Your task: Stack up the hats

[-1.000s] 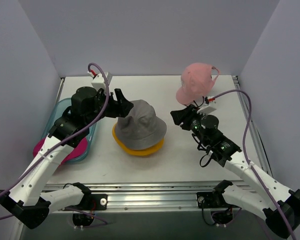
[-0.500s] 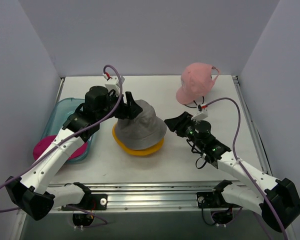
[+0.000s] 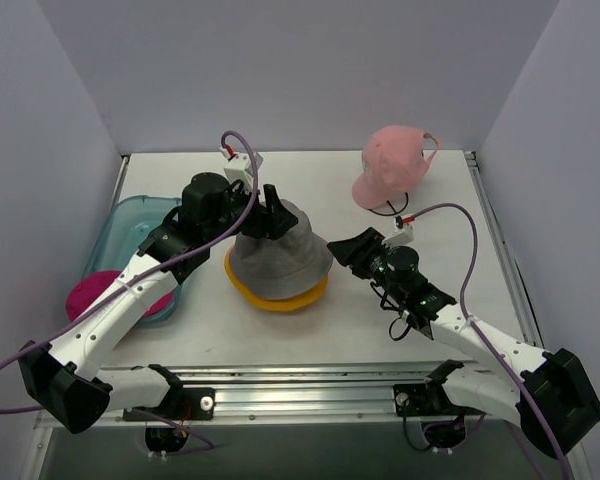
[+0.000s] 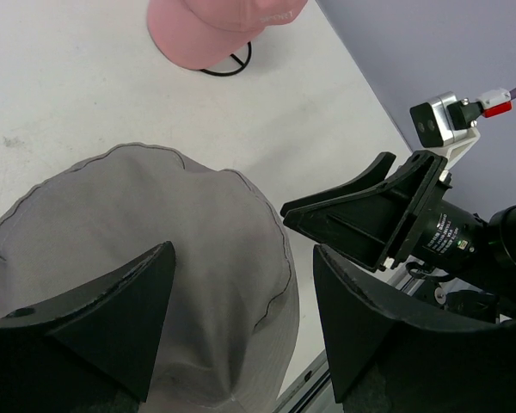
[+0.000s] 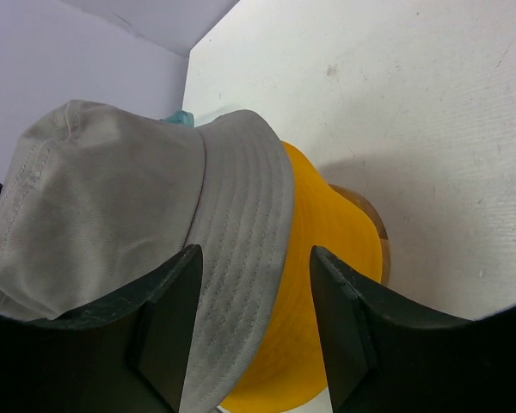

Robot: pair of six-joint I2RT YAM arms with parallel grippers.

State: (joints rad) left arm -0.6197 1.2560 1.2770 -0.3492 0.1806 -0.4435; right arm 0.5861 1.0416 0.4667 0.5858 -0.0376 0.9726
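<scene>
Your right pincer [image 3: 343, 247] gapes, released, at 3 o'clock of the grey bucket hat [image 3: 285, 258], which sits over the yellow bucket hat [image 3: 276, 299] mid-tabletop [image 3: 310, 335]. Your left pincer [image 3: 270, 213], likewise spread wide, hovers at the grey crown. The magenta baseball cap [image 3: 80, 298] lies at 9 o'clock, and the light pink baseball cap [image 3: 390, 165] stands far off at 1 o'clock.

A robotics lab test cell is indicated: a white counter [image 3: 310, 175] is boxed in by plain pale walls [image 3: 280, 70], an aluminium rail [image 3: 300, 385] is fixed along its near edge, and purple cables [image 3: 474, 240] are left trailing.
</scene>
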